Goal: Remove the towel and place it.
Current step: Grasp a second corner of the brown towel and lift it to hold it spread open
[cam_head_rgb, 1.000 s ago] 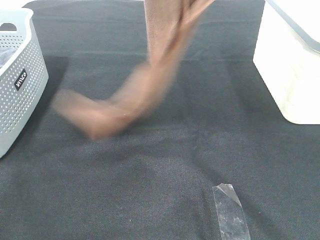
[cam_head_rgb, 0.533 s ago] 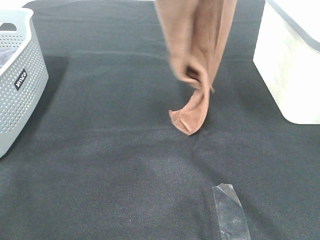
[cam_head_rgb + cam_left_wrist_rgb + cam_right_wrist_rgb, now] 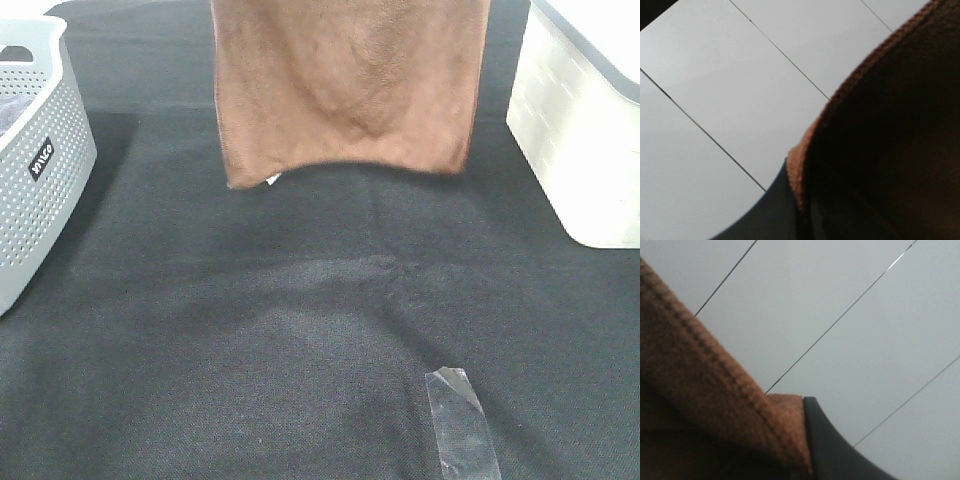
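- The towel [image 3: 345,85] hangs spread wide in the air at 12 o'clock of the high view, with its lower hem clear of the black-clothed surface [image 3: 250,340].
- The left tool [image 3: 782,212] and the right tool [image 3: 812,460] are each pressed together on the towel's stitched top hem, pinching it.
- Step in hand, as I judge it: the towel is lifted and opened, not yet placed.
- The next move probably calls for both tools to descend evenly, keeping the towel taut.
- Writing: the black label [image 3: 41,158] on the basket [image 3: 60,200] at 9 o'clock has white letters, perhaps "MINCO".
- The towel's white tag [image 3: 271,180] shows nothing legible.
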You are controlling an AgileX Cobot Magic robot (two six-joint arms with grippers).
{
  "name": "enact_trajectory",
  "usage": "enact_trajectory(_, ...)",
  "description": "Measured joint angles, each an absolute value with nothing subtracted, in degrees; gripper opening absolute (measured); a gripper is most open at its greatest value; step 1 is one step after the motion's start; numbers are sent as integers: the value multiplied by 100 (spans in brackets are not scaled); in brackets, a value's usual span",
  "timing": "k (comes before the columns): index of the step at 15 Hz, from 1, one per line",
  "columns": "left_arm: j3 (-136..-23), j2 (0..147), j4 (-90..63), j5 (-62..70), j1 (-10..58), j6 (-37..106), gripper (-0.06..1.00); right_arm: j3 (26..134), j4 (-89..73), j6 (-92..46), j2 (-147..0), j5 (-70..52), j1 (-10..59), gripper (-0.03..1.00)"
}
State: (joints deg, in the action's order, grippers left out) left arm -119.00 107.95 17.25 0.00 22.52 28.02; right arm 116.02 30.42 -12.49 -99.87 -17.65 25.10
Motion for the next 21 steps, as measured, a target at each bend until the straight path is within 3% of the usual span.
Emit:
enact_trajectory(7, -11900, 11161, 1616, -791, 1908, 2756, 0, 11602, 3083, -1186, -10474, -550, 2349, 1)
enact_trajectory(13, -12038, 11814, 1616, -2355, 1541, 2756, 0, 11602, 2916, -1283, -10915, 498, 1931, 1)
enact_trajectory(17, -13029, 12531, 1616, -2401, 1490, 2670, 0, 11665, 2595, -1283, -11287, 1169, 1765, 1)
enact_trajectory(21, -14719, 13528, 1616, -2057, 1461, 2590, 0, 12651, 2097, -1060, -11809, 1409, 1507, 1)
